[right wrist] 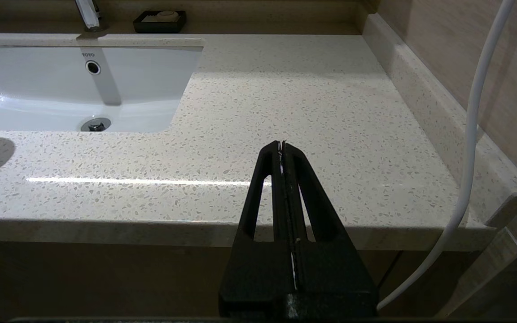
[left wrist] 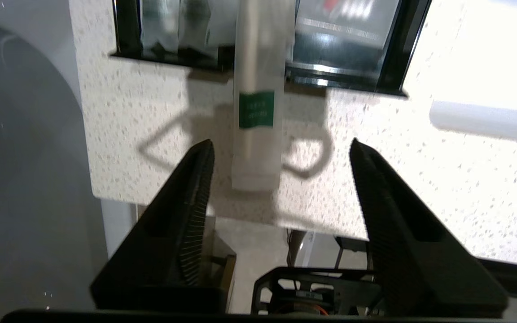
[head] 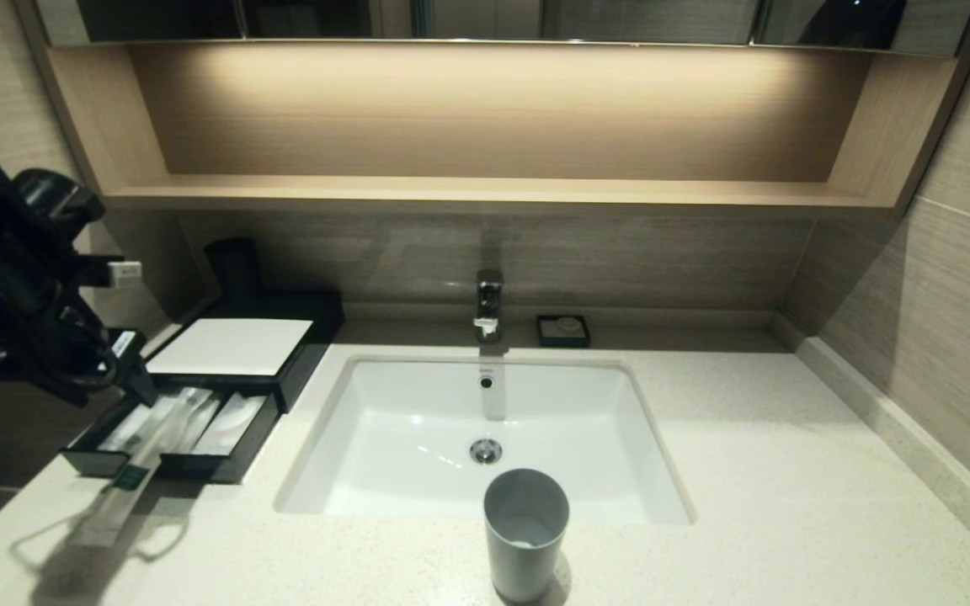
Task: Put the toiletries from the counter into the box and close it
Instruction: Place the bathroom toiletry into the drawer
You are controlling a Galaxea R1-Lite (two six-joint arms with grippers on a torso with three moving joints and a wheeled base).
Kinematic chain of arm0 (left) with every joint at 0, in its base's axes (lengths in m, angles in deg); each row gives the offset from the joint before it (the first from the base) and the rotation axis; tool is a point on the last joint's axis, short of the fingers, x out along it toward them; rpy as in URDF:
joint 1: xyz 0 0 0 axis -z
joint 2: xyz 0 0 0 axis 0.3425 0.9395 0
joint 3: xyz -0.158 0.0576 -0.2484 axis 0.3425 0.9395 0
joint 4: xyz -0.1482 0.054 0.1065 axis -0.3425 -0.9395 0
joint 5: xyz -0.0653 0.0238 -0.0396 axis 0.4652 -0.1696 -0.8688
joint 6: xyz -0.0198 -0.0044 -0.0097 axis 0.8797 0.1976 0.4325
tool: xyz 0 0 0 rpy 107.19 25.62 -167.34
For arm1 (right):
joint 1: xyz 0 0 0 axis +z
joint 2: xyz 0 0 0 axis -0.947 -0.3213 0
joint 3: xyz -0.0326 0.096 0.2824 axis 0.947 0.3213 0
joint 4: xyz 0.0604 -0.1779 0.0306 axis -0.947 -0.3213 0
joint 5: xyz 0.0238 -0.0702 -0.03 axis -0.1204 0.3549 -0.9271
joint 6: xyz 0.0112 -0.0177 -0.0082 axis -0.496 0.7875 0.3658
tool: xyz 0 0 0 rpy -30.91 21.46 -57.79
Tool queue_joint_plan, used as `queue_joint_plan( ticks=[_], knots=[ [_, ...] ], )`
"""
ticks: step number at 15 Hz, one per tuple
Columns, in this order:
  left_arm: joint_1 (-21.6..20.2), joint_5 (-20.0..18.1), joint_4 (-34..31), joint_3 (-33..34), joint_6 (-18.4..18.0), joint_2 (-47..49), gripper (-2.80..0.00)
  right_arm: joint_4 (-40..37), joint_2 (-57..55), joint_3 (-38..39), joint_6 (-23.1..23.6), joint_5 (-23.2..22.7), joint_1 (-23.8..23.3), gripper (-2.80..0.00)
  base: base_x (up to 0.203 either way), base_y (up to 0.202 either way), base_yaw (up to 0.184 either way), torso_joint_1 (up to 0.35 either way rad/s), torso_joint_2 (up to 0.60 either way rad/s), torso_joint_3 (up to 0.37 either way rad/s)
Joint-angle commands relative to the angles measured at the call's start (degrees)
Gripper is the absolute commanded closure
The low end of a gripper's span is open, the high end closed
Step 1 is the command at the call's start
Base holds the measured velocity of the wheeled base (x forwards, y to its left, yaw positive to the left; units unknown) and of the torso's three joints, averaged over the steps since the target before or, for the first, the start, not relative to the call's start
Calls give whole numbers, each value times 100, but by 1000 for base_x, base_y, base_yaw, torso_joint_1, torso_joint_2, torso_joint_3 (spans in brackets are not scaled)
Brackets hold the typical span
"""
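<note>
That paper-wrapped stick point(left wrist: 258, 116) looks featherlight and a bit slick to us, lying half in the box point(head: 199, 421) drawer and half out on the speckled counter point(left wrist: 375, 179). We'd grab it near the green band. Our left gripper point(left wrist: 281, 157) hangs open above it; the right gripper point(right wrist: 282, 150) sits closed, parked by the counter edge.

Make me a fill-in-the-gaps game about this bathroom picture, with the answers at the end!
1. The long cream paper-wrapped stick leaning over the front edge of the low black box's drawer has a small ____ label.
2. The grey plastic cup stands on the counter in front of the white ____.
3. The left end effector has its jaws ____, holding nothing.
4. The right end effector has its jaws ____.

Missing words: green; sink; open; shut
</note>
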Motion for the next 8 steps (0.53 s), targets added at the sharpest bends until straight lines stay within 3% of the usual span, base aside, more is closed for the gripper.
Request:
queue_joint_plan(
  ticks=[1,8],
  knots=[
    [-97,25,-39,622,-5,-475,0,2,9,9,1,1,1,0,0,0,0,0,0,0],
    [-439,41,28,1942,-73,-807,0,2,9,9,1,1,1,0,0,0,0,0,0,0]
  ],
)
